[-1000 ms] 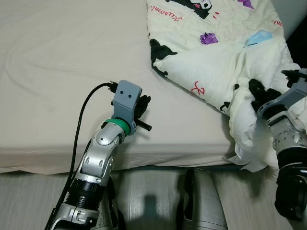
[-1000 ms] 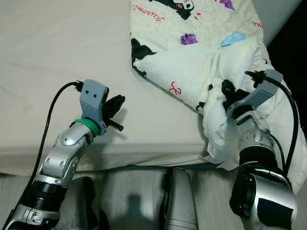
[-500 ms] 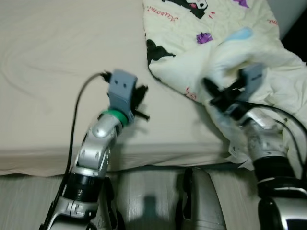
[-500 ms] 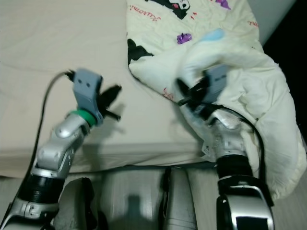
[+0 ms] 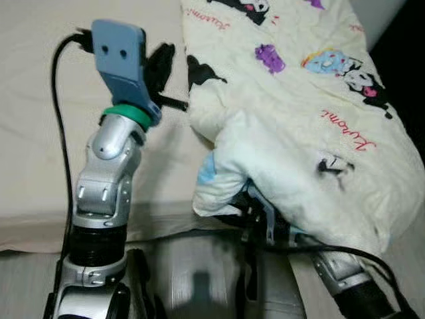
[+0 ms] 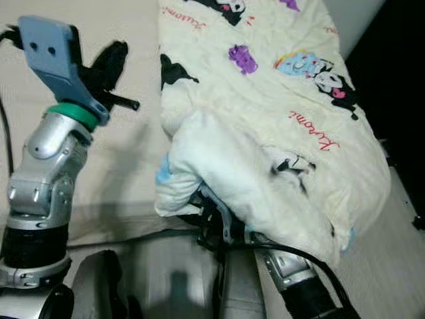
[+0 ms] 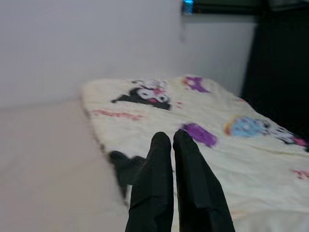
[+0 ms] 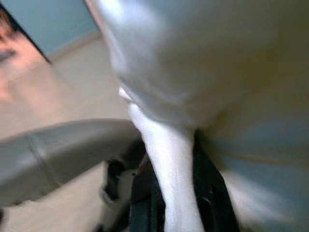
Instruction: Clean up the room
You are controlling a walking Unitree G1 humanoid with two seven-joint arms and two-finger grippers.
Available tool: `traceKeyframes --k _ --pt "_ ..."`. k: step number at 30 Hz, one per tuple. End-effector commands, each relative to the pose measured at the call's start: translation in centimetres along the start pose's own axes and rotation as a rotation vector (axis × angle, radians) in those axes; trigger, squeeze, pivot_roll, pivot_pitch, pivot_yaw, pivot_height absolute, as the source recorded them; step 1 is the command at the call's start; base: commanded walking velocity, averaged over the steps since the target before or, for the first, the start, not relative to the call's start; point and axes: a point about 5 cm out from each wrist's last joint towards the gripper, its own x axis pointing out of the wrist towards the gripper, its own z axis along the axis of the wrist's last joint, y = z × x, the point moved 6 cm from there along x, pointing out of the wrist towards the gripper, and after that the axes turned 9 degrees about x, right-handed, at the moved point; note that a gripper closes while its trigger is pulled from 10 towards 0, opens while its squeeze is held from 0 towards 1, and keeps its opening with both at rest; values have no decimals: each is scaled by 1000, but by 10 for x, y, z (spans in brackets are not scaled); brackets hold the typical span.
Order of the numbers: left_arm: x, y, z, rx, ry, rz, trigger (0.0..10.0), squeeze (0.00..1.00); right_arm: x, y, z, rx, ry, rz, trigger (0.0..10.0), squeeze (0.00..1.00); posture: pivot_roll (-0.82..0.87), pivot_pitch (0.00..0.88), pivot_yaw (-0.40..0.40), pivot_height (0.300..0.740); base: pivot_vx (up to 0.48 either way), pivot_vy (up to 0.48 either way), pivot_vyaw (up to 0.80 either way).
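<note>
as it lies now: the quilt [image 5: 292,126], cream with cartoon prints, covers the right part of the bed [image 5: 40,159], its near corner bunched and hanging over the mattress edge.
handling: judged soft, bulky and light; it sags and folds wherever unsupported, so one pinch drags only a fold.
where to hold: a hem or corner, gathered thick.
right gripper [image 8: 169,193]: under the bunched corner, both black fingers clamped on a twisted white fold of quilt.
left gripper [image 7: 172,140]: raised above the sheet just beside the quilt's left edge, fingers pressed together, holding nothing.
floor: pale, below the bed edge.
</note>
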Motion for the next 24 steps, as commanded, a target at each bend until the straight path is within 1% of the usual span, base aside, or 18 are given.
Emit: traceKeyframes --k 1,3,5,7,8,9,10,11,13,14,16,17,18,20,21,22,23,24 --pt "-2 -5 -7 -10 23 -13 10000 0 24 48 9 36 -57 250 10000 0 -27 278 33 555 0 0 0" --pt "-1 -8 -8 -15 31 -17 10000 0 23 56 21 86 -97 299 10000 0 -27 278 33 555 0 0 0" --pt "-1 -11 -9 -14 37 -25 10000 0 21 64 24 141 -88 361 10000 0 -27 278 33 555 0 0 0" --pt "-1 -13 -9 -11 38 -33 10000 0 20 68 19 144 -51 377 10000 0 -27 278 33 555 0 0 0" --pt "0 -15 -8 -2 38 -42 10000 0 18 68 1 114 44 360 10000 0 -50 272 36 555 0 0 0" --pt "0 -15 -8 -2 38 -42 10000 0 18 68 1 114 44 360 10000 0 -50 272 36 555 0 0 0" --pt "-1 -15 -8 2 37 -45 10000 0 17 68 -8 92 93 341 10000 0 -55 271 31 555 0 0 0" --pt "0 -15 -9 3 39 -44 10000 0 12 70 -21 85 146 336 10000 1000 -55 271 31 555 0 0 0" --pt "0 -15 -9 4 41 -43 10000 0 8 73 -28 86 180 337 10000 1000 -55 271 31 555 0 0 0" --pt "-1 -15 -10 6 46 -46 10000 0 -8 91 -36 115 227 404 10000 1000 -53 269 30 555 0 0 0" --pt "-1 -16 -13 9 57 -61 10000 0 -20 104 -35 161 250 456 10000 1000 -53 269 30 555 0 0 0" --pt "-1 -16 -13 9 57 -61 10000 0 -20 104 -35 161 250 456 10000 1000 -53 269 30 555 0 0 0" --pt "-3 -18 -16 15 66 -73 10000 0 -27 109 -33 180 255 477 10000 1000 -57 263 34 555 0 0 0" --pt "-7 -25 -26 17 112 -134 10000 0 -39 123 -19 240 229 531 10000 1000 -58 258 36 555 0 0 0" --pt "-9 -28 -34 48 136 -165 10000 0 -46 133 -13 263 221 575 10000 0 -59 253 39 555 0 0 0" --pt "-11 -29 -38 71 150 -184 10000 0 -50 140 -9 275 218 603 10000 0 -59 253 39 555 0 0 0" --pt "-11 -29 -38 71 150 -184 10000 0 -50 140 -9 275 218 603 10000 0 -59 253 39 555 0 0 0" --pt "-14 -30 -49 93 187 -211 10000 0 -52 146 0 338 174 630 10000 0 -63 247 40 555 0 0 0"
